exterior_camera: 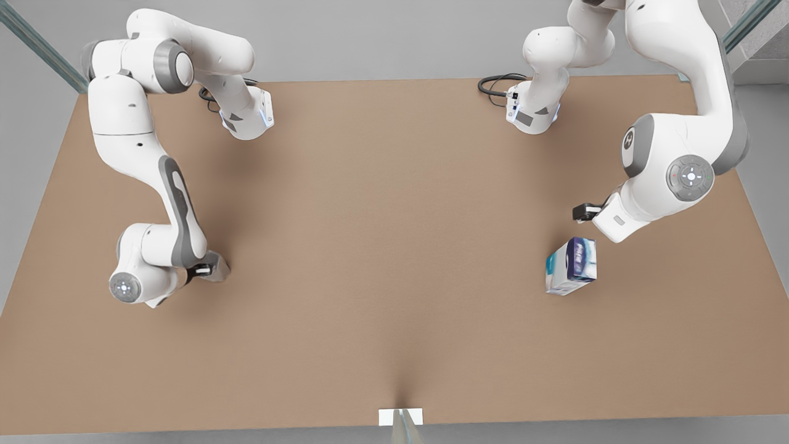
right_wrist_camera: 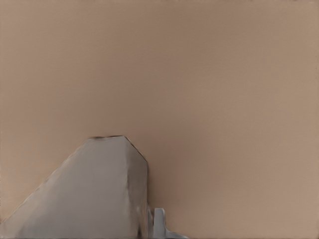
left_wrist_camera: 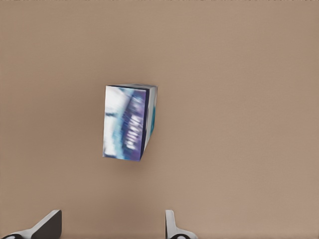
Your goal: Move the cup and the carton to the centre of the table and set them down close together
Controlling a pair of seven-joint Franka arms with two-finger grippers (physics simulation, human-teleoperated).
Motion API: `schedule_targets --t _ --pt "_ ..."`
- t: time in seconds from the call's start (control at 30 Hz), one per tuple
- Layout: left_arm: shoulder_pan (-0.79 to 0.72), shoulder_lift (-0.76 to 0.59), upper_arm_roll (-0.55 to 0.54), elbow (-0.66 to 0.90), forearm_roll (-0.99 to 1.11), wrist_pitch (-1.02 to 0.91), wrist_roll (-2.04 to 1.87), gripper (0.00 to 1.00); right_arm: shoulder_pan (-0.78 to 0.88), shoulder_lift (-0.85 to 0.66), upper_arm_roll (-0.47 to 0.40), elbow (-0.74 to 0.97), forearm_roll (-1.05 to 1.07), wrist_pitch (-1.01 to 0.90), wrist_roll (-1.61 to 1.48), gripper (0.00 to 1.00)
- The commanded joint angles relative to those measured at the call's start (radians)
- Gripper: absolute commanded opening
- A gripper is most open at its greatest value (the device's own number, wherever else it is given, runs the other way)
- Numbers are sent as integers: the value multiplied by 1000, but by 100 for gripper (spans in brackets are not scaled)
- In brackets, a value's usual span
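The blue-and-white carton (exterior_camera: 571, 266) stands on the table (exterior_camera: 382, 246) at the front view's right. My left gripper (exterior_camera: 590, 213) hangs above and just behind it, open and holding nothing. In the left wrist view the carton (left_wrist_camera: 128, 122) lies well beyond the two spread fingertips (left_wrist_camera: 172, 226). At the front view's left, my right gripper (exterior_camera: 206, 269) sits low over the table, shut on the pale grey faceted cup (exterior_camera: 217, 266). Seen from the right wrist, the cup (right_wrist_camera: 94, 194) presses against one finger (right_wrist_camera: 159, 223). The other finger is hidden behind it.
Both arm bases (exterior_camera: 246, 117) (exterior_camera: 533, 111) stand at the table's far edge with black cables beside them. A small white bracket (exterior_camera: 400, 417) sits at the near edge. Bare tabletop stretches between cup and carton.
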Motion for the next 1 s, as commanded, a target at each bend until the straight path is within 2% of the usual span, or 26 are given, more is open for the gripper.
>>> schedule_targets --t 0.0,0.2,0.33,0.5,0.67,0.83,0.97 --pt "0 0 0 0 0 0 0 100 -2 0 0 0 0 0 0 24" --pt "0 1 0 0 0 2 0 100 -11 2 8 0 -1 2 -2 21" --pt "0 1 0 0 1 2 0 100 -51 -9 75 0 -3 -3 11 21" --pt "0 1 0 0 1 3 0 100 -52 -25 78 0 -3 -5 8 22" --pt "0 1 0 5 0 3 0 100 -51 -31 149 38 -1 -14 11 23" --pt "0 3 0 5 0 3 0 100 155 80 150 244 61 -9 18 23" --pt "2 31 0 61 0 -9 0 100 345 202 105 449 129 -3 48 24"
